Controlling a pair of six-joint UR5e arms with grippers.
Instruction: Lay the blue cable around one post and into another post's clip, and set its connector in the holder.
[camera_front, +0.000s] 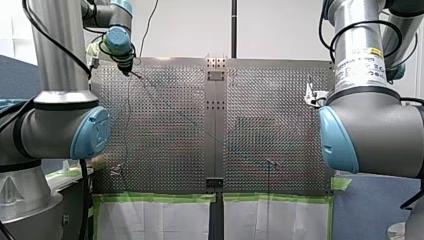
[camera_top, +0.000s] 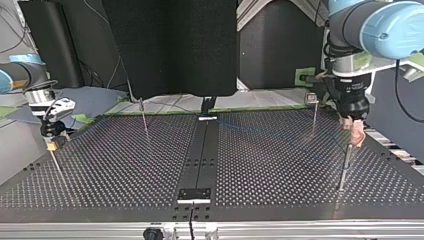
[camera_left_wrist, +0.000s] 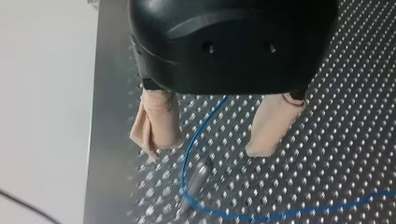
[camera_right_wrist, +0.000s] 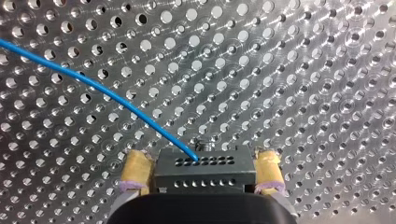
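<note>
Right wrist view: right gripper (camera_right_wrist: 201, 162) clamps black connector (camera_right_wrist: 203, 173), blue cable (camera_right_wrist: 93, 85) trailing out; left gripper (camera_left_wrist: 208, 147) open, straddling cable beside post (camera_left_wrist: 198, 175). Cable looks light, limp; best pinched near post.

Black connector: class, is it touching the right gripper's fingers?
Touching. The right wrist view shows the black connector pressed between the right gripper's yellow-padded fingers, with no gap on either side.

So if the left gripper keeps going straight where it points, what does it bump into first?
Probably the thin metal post, standing just ahead between my left gripper's open fingers. The blue cable curves close beside it, so that may touch first; depth is unclear.
</note>
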